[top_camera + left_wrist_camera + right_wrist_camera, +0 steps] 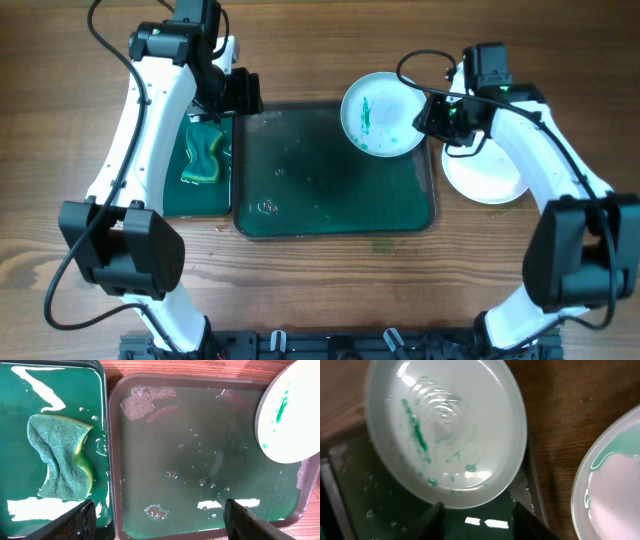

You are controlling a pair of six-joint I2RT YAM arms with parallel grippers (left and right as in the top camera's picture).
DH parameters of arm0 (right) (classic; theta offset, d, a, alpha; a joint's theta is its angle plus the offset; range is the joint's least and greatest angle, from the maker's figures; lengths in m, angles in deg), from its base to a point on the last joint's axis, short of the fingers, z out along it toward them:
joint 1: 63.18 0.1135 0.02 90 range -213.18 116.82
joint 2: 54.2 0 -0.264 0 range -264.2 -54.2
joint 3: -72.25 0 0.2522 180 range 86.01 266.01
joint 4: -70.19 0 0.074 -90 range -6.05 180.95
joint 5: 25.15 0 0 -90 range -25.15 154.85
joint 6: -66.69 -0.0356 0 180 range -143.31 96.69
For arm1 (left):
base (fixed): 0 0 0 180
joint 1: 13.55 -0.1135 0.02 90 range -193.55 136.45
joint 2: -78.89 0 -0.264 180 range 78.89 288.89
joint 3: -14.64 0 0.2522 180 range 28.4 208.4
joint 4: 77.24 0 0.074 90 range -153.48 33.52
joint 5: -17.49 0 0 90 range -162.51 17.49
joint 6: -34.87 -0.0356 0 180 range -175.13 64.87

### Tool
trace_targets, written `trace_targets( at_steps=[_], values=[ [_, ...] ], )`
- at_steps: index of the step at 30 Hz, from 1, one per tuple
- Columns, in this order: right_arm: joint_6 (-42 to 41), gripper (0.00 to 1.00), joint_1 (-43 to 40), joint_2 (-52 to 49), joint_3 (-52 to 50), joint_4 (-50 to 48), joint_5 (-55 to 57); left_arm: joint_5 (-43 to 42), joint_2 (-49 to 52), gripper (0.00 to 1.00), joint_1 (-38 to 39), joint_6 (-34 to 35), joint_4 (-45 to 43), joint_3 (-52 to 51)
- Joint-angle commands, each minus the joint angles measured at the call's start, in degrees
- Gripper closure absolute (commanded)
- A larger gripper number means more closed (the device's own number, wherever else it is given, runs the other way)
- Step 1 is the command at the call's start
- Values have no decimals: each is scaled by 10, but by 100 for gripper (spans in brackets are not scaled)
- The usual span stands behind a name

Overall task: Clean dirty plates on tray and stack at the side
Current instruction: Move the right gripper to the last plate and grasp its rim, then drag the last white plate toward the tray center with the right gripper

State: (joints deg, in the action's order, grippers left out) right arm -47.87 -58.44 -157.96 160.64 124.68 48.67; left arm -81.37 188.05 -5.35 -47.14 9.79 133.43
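Note:
A white plate with teal smears (383, 113) lies tilted on the far right corner of the large dark green tray (330, 190) and overhangs its rim. It also shows in the right wrist view (445, 430) and the left wrist view (290, 415). My right gripper (432, 115) (480, 522) is open, its fingers just at this plate's near rim, over the wet tray (350, 490). A second plate (490, 178) (615, 485) with a faint teal tint lies on the table right of the tray. A third plate does not show apart. My left gripper (238, 95) (160, 520) is open and empty above the tray's far left edge.
A smaller narrow dark green tray (200, 195) (30, 390) with a green sponge (203, 152) (62, 457) sits against the large tray's left side. The large tray (200, 435) holds water with a few bubbles. Bare wooden table lies in front.

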Motion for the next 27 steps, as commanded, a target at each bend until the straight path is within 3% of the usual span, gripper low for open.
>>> trace_targets(
  at_steps=[1, 9, 15, 16, 25, 27],
  values=[
    [-41, 65, 8, -41, 11, -2, 37, 16, -6, 23, -1, 2, -2, 7],
    [-41, 83, 26, -104, 10, -22, 40, 26, -6, 26, -1, 2, -2, 7],
    [-33, 90, 26, -122, 8, -24, 61, 40, -6, 26, -1, 2, -2, 7],
    [-23, 96, 27, -122, 8, -24, 56, 45, -6, 27, -2, 2, -2, 7],
    [60, 95, 78, -111, 9, 96, -51, 53, -6, 26, -26, 4, 13, 7],
    [66, 85, 82, -108, 9, 107, -51, 53, -6, 25, -30, 4, 14, 7]
  ],
)
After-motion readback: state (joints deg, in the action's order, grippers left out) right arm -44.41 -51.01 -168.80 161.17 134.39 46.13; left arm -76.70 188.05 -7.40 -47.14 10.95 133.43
